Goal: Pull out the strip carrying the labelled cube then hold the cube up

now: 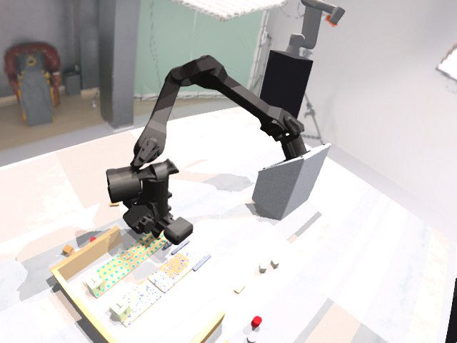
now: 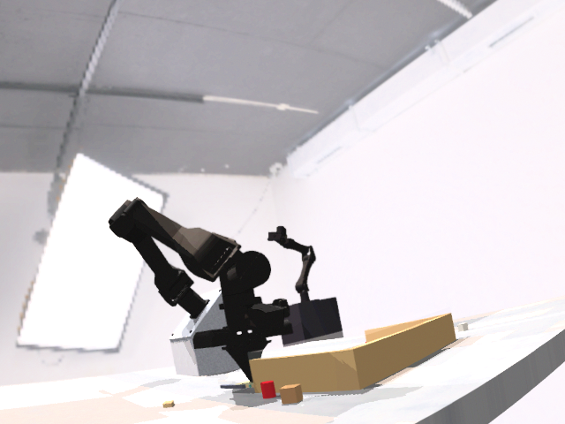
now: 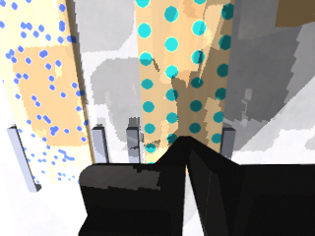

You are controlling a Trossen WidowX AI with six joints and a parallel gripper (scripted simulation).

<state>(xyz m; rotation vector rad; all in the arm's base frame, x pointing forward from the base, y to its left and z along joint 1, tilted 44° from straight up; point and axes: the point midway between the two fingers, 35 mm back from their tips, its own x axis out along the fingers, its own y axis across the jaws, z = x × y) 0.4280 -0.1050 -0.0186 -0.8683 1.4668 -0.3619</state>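
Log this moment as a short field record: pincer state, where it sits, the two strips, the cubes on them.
pincer state: pincer shut, nothing visibly between its fingers
pincer position: low over the near end of the teal-dotted strip; contact cannot be told
teal-dotted strip: one unbroken piece, running into the tan-walled tray
blue-speckled strip: split into two pieces with a gap
cubes: a pale green cube on the teal-dotted strip's far end, another pale green cube on the blue-speckled one; labels unreadable
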